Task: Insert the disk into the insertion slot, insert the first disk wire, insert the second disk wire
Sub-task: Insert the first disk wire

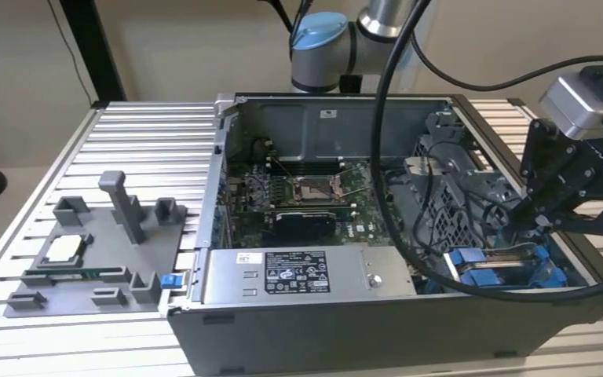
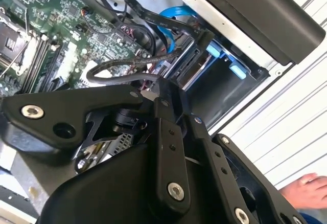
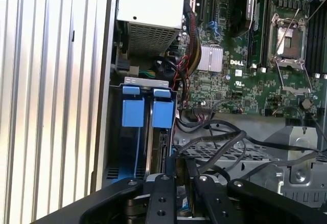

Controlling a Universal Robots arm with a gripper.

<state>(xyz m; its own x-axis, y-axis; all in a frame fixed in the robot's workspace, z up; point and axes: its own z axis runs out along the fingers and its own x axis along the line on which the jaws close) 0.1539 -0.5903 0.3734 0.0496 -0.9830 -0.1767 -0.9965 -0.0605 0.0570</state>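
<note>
The disk's blue carrier (image 1: 495, 267) sits in the insertion slot (image 1: 553, 255) at the open computer case's front corner, on the exterior view's right. In the first wrist view two blue carrier tabs (image 3: 134, 112) stand side by side in the slot (image 3: 115, 132). My black gripper (image 1: 518, 226) hangs just above that bay. Its fingers are pressed together at the tips (image 3: 179, 166), where a black wire (image 3: 219, 142) ends. In the second wrist view the gripper (image 2: 164, 92) is a little short of the disk's end (image 2: 196, 64), where a black connector (image 2: 188, 55) and a blue wire (image 2: 173, 15) lie.
A grey power-supply box (image 1: 291, 275) fills the case's front, with the motherboard (image 1: 301, 196) behind it. Loose black cables (image 1: 427, 236) cross the case. A light grey fixture tray (image 1: 82, 259) lies on the ribbed table at the exterior view's left. A person's hand (image 2: 306, 188) rests on the table beside the case.
</note>
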